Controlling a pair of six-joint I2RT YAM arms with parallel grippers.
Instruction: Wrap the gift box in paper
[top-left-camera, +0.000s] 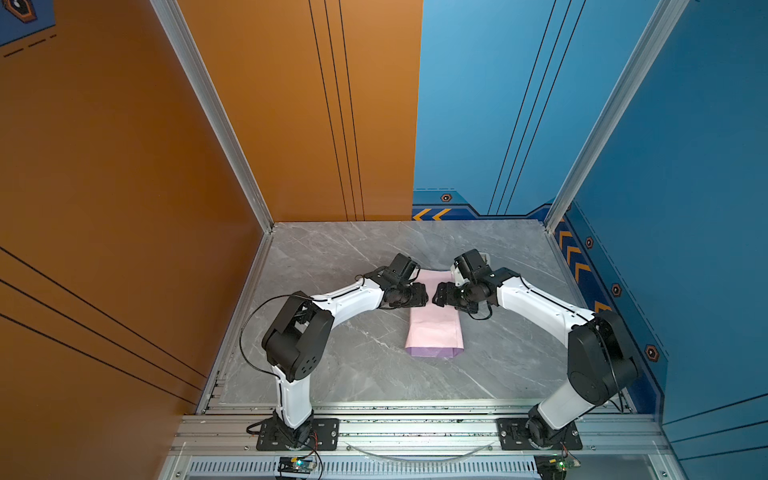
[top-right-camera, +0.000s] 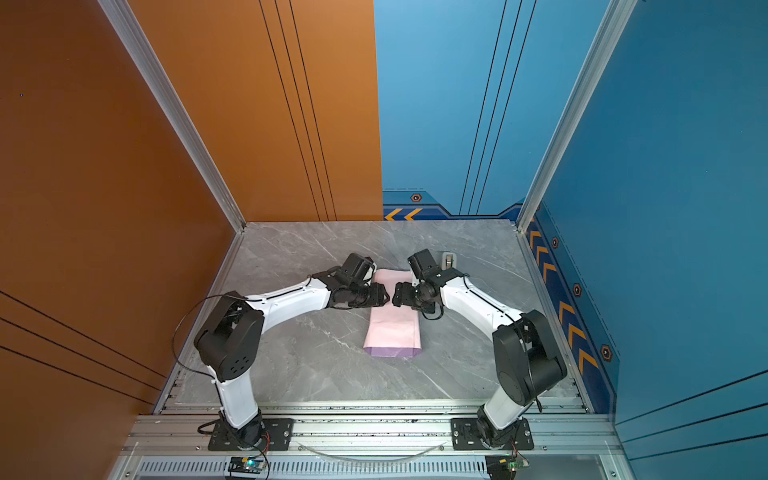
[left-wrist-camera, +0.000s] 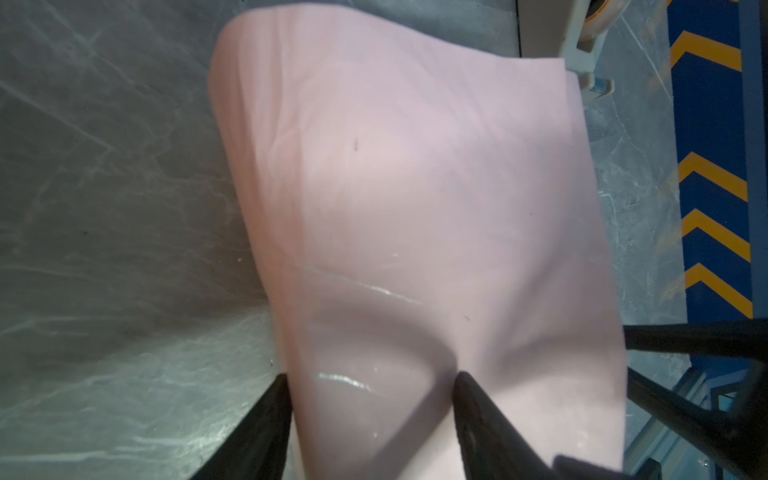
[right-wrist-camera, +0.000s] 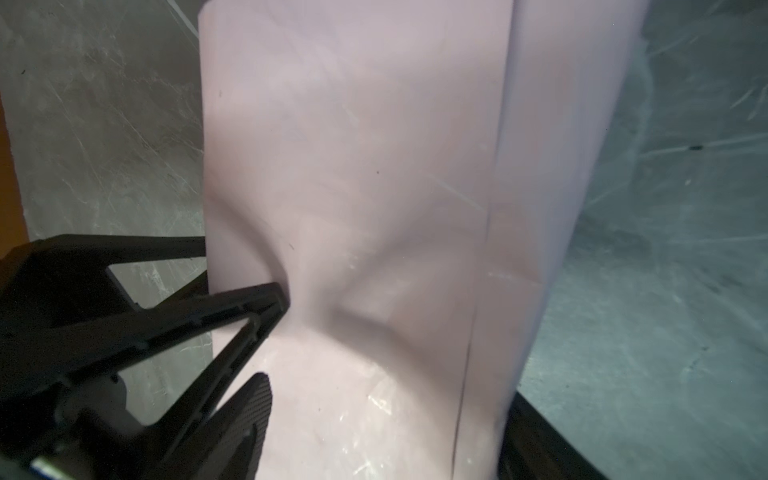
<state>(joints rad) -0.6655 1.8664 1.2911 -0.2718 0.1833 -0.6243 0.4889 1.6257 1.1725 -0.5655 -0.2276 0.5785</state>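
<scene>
Gift box isn't visible in any view. My read is that it sits inside the paper (top-left-camera: 434, 328), which lies mid-table (top-left-camera: 353, 365) as a long flattened sleeve running near to far, pale pink face out. The long-side wrap looks done: the right wrist view shows one edge lapped over the other along the top. Glossy streaks near that seam may be clear tape, but I can't confirm. Both ends are left to do. The near end shows a lilac strip with clipped corners, possibly a started fold, and the far end lies flat and unfolded just beside the tape dispenser (top-right-camera: 449, 261). Left gripper (left-wrist-camera: 372, 376) comes in from the left over the sleeve's far half with its jaws apart, one finger at the paper's left edge and the other on the top face, with the paper dented between them and nothing clamped. Right gripper (right-wrist-camera: 386, 395) faces it from the right, jaws wide and with one finger over the top face and the other at the paper's right edge. It appears to be gripping nothing, though I can't tell whether the pads touch the paper. Remaining work is to crease and fold both ends, tape them, and check the seam — roughly halfway, I'd say.
</scene>
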